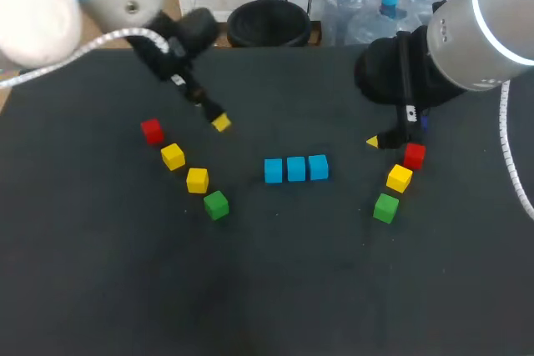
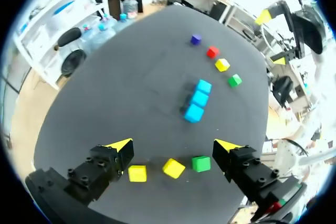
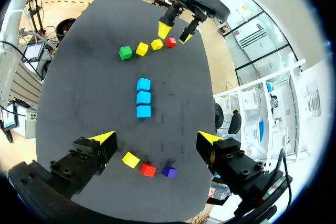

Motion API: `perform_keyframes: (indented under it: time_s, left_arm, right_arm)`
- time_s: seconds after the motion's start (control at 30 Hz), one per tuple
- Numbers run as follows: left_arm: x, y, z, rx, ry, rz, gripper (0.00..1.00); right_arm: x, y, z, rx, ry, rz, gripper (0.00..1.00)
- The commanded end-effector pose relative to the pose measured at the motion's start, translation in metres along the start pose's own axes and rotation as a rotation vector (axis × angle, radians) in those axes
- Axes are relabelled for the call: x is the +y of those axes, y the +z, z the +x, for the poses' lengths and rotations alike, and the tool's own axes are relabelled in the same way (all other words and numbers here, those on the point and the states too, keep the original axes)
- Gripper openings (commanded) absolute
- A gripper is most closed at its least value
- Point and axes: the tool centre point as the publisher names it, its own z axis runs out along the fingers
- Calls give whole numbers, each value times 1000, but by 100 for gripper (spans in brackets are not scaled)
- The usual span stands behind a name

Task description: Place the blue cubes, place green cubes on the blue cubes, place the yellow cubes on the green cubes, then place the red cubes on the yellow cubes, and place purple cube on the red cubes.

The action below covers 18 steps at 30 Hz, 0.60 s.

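Left gripper [image 2: 172,146] spread wide, empty; right gripper [image 3: 156,138] likewise spread, empty; small purple cube [image 3: 169,171] appears in both wrist views; head view largely hides it behind the right arm [image 1: 476,31].

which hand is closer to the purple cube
Right. The right hand hangs well above the purple cube; the left hand is far across, past the blue cubes.
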Motion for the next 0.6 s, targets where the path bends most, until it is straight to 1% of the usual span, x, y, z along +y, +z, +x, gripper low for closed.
perform_keyframes:
  time_s: [0.03,0.6]
  left_arm:
    - [1,-18,20,-394,-54,-19,100]
    - [1,-18,20,-394,-54,-19,100]
  right_arm:
    - [2,1,0,1,2,7,100]
    - [2,1,0,1,2,7,100]
